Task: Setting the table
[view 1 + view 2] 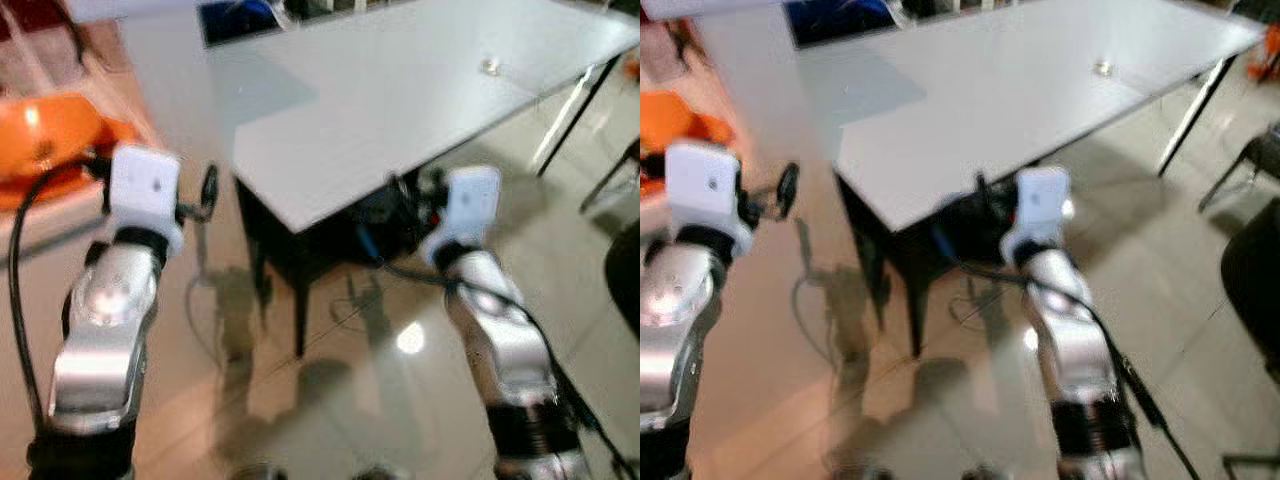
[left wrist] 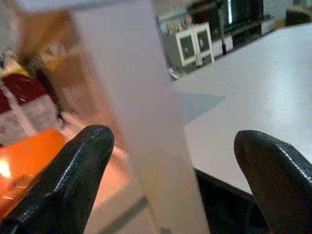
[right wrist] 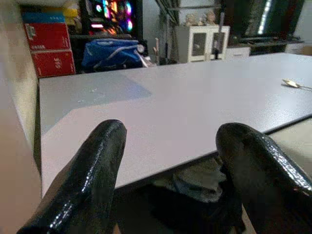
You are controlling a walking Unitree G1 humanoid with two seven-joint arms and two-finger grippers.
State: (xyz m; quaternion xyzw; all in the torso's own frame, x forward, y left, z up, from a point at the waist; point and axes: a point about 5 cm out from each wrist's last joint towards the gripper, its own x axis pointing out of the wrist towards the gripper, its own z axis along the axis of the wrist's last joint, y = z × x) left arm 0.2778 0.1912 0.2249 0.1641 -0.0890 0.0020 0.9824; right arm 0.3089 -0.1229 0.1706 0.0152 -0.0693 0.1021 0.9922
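With both the left gripper point(image 2: 170, 180) and right gripper point(image 3: 168, 170) spread wide and empty, the spoon point(image 3: 292, 84) lies well ahead of the right one on the white table point(image 1: 400, 90), so closing in squarely first seems wise.

My two arms are silver metal, rounded and glossy, each with a black band near the elbow. A white boxy camera housing caps each wrist. A black cable loops along the outside of my left arm point(image 1: 100, 330), and another runs down my right arm point(image 1: 500, 340). My left tool point(image 2: 170, 180) has two thick, rounded black fingers point(image 2: 73, 170), smooth and slightly shiny. My right tool point(image 3: 168, 170) has the same glossy black fingers point(image 3: 92, 180).
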